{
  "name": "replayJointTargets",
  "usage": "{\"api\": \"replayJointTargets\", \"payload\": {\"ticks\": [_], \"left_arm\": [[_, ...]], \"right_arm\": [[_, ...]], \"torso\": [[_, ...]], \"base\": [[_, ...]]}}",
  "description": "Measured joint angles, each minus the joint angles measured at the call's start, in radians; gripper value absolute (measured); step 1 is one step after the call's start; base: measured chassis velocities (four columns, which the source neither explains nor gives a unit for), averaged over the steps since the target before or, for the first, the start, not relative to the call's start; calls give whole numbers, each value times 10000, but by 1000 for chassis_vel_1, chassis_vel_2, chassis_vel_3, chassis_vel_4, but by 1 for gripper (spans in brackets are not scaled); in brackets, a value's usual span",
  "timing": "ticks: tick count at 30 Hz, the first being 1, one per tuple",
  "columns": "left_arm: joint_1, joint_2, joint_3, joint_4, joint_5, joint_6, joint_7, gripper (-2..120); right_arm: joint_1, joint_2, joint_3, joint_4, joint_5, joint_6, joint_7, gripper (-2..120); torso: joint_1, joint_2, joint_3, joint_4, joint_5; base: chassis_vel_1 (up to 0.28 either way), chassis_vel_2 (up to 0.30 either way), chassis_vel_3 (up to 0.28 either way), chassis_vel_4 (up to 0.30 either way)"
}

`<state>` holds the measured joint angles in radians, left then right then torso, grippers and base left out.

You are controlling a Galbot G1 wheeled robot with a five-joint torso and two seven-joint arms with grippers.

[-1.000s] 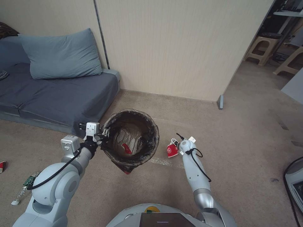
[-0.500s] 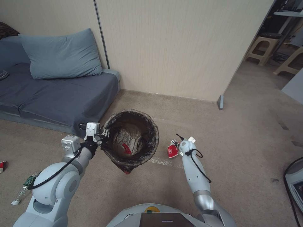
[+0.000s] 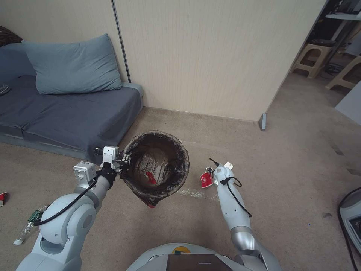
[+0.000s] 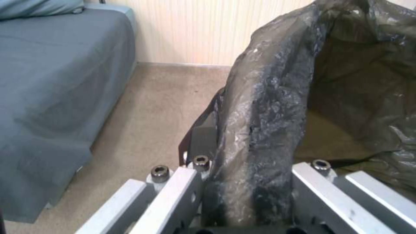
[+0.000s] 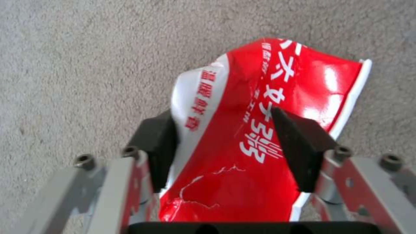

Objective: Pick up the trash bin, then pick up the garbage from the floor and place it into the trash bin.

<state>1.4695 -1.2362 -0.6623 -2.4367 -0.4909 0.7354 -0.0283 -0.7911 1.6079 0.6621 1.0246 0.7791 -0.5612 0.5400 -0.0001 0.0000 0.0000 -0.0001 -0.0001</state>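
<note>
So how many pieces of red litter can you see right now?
3: a crushed red-white paper cup between the right pincer's fingers, a red scrap inside the bag-lined bin, another red piece on the far-left carpet. More may be hidden.

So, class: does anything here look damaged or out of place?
Yes. The red-white paper cup between the right gripper fingers is crushed and creased. A clear bottle lies on the carpet beside the left arm.

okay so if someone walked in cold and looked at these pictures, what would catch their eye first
Probably the trash bin with its dark bag, held up off the carpet by the left gripper clamped on its rim, right in the middle. Next, the crushed red and white cup between the right gripper's fingers, just right of the bin.
</note>
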Motion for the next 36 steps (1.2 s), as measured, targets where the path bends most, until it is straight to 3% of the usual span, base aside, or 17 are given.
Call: {"api": "replayJointTargets", "payload": {"ticks": [19,36], "left_arm": [[-1,-14,6,27,44,0,39,5],[-13,19,-13,33,24,0,37,5]], "right_arm": [[-17,1,30,-6,7,-60,57,4],[-41,1,23,63,12,-82,64,3]], "torso": [[1,-1,1,2,2],[1,-1,1,2,1]], "base": [[0,0,0,0],[0,0,0,0]]}}
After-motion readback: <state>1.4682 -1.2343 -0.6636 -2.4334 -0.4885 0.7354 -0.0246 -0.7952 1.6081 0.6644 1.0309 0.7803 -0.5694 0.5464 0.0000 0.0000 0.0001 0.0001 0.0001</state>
